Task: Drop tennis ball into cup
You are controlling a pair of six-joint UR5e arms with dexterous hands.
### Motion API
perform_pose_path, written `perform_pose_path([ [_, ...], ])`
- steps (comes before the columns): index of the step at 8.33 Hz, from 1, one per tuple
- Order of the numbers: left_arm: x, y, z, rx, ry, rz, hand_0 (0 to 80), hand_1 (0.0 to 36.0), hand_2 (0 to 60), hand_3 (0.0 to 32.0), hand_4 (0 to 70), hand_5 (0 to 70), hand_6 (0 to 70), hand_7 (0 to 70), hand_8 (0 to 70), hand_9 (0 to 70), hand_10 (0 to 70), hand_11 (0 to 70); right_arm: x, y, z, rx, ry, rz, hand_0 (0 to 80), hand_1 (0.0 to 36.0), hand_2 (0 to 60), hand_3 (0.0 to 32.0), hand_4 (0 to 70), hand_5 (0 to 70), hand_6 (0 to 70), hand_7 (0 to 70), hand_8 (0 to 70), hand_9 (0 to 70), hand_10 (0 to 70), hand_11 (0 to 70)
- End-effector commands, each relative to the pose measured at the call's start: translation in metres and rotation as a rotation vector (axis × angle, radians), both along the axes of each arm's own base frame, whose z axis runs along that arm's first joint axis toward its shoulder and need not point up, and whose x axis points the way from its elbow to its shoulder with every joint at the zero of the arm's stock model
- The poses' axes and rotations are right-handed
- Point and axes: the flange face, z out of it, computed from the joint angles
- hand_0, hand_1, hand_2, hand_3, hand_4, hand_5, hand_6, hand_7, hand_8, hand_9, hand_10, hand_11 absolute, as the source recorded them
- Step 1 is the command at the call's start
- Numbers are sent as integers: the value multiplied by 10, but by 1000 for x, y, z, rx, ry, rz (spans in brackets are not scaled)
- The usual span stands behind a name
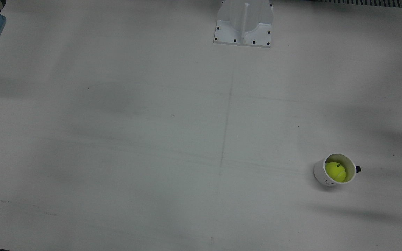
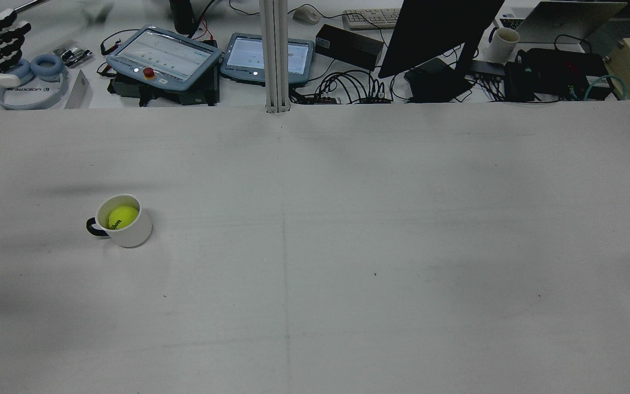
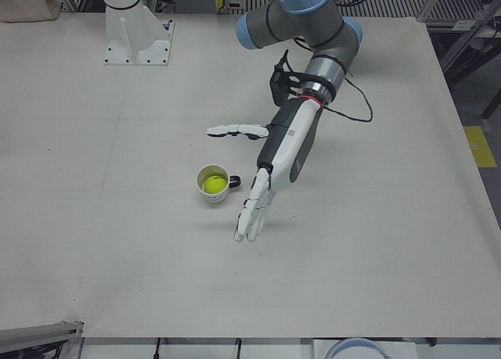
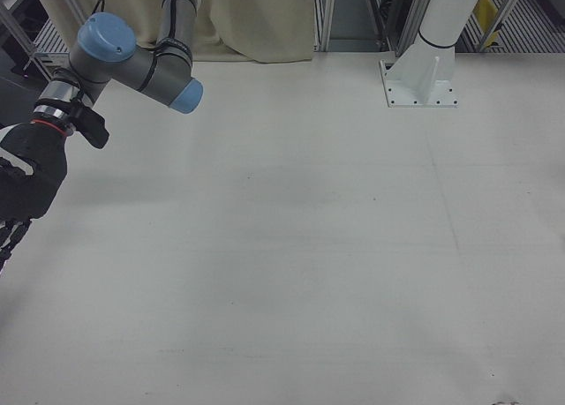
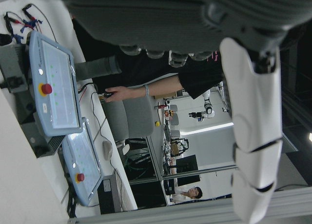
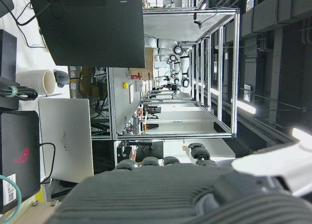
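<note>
left-front view shows the left hand (image 3: 262,193) hanging above the table (image 3: 376,218) just beside the cup (image 3: 211,184), its fingers (image 3: 249,218) stretched straight and apart, pinching nothing. the tennis ball (image 3: 212,185) already sits inside the cup, so the drop looks finished; the main risk now, as i judge it, is the hand itself. it hovers close enough that a careless sweep of the fingers or forearm toward the cup could clip the rim or the dark handle, tip the cup and roll the ball out across the table. the right hand (image 4: 22,193) shows dark at the far edge of the right-front view, well apart from the cup; i cannot tell how its fingers stand. the cup stands upright nearer the table's middle than its left edge, as the rear view has it, away from every corner. it is white, with a small drawn mark on its side, and the ball is bright yellow-green with dark lettering, filling most of the mouth.
</note>
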Motion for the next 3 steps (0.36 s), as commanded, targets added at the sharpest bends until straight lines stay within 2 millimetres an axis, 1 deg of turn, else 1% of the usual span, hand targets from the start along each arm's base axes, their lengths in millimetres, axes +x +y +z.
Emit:
perform_pose_path([
  [1,-106,-10,25,-55,-24,-177,508,256,157,0,0,19,1,67,0,0,0,0,0,0,0,0,0,-1,0,0,0,0,0,0,0,0,0,0,0,0],
  [2,-118,-2,36,-108,-37,-189,528,271,136,0,0,22,0,91,0,4,0,0,0,0,0,0,0,1,0,0,0,0,0,0,0,0,0,0,0,0],
  [3,-118,1,41,-122,-41,-189,532,272,122,0,0,23,0,100,0,6,0,0,0,0,-1,2,0,1,0,0,0,0,0,0,0,0,0,0,0,0],
])
